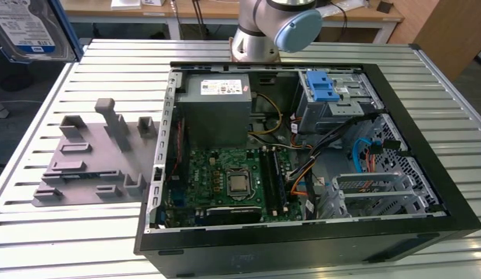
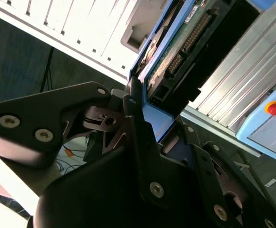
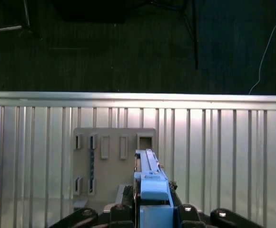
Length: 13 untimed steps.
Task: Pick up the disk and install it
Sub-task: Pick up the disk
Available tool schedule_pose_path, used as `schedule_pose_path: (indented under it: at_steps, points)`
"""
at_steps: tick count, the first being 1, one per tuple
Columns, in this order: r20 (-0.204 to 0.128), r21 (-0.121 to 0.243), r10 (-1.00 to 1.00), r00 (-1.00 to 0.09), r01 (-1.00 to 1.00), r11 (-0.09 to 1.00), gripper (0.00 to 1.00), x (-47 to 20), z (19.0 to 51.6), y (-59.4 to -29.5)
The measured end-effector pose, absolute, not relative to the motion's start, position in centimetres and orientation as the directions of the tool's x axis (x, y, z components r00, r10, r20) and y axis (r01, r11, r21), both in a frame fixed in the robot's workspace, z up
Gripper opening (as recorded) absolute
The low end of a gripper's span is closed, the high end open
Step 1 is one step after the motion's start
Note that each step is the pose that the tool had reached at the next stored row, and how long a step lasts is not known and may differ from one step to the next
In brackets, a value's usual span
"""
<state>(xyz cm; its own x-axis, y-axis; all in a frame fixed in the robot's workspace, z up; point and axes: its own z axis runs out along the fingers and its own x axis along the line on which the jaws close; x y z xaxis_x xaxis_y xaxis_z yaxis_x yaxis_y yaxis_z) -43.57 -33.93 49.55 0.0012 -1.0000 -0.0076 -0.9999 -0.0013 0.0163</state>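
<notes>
The disk (image 1: 31,26), silver with a white-and-blue label and a blue frame, hangs in the air at the exterior view's upper left, above the table's corner. In the second wrist view the disk (image 2: 176,52) shows its green circuit board side, and my gripper (image 2: 152,118) is shut on its blue-framed end. In the first wrist view the disk (image 3: 150,178) is seen edge-on between my black fingers (image 3: 188,211), high over the grey holder (image 3: 114,161).
An open computer case (image 1: 302,235) lies on the slatted metal table (image 1: 85,232), with a blue drive bay (image 1: 325,87), a grey power supply box (image 1: 217,110) and loose cables. The grey moulded holder (image 1: 93,157) stands beside the case. A pendant with a red button (image 2: 273,108) is nearby.
</notes>
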Motion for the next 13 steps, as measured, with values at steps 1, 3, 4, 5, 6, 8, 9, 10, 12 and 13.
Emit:
schedule_pose_path:
  at_steps: [1,3,4,5,6,8,9,10,12,13]
  points:
    - [-0.008,0.016,-1.0,0.001,-1.0,-0.001,0.36,-43.6,49.6,-33.9]
    - [-0.008,0.016,-1.0,0.001,-1.0,-0.001,0.36,-43.6,49.6,-33.9]
    - [-0.008,0.016,-1.0,0.001,-1.0,-0.001,0.36,-43.6,49.6,-33.9]
    - [-0.008,0.016,-1.0,0.001,-1.0,-0.001,0.36,-43.6,49.7,-33.9]
    - [-0.008,0.016,-1.0,0.001,-1.0,-0.001,0.36,-43.6,49.9,-33.9]
    - [-0.008,0.016,-1.0,0.001,-1.0,-0.001,0.36,-43.6,50.5,-33.9]
    - [-0.008,0.016,-1.0,0.001,-1.0,-0.001,0.36,-43.6,50.9,-33.9]
    - [-0.008,0.016,-1.0,0.0,-1.0,0.0,0.36,-43.6,51.3,-33.9]
    - [-0.008,0.016,-1.0,-0.002,-1.0,0.001,0.36,-43.6,51.8,-33.9]
    - [-0.008,0.016,-1.0,-0.002,-1.0,0.002,0.36,-43.6,51.9,-33.9]
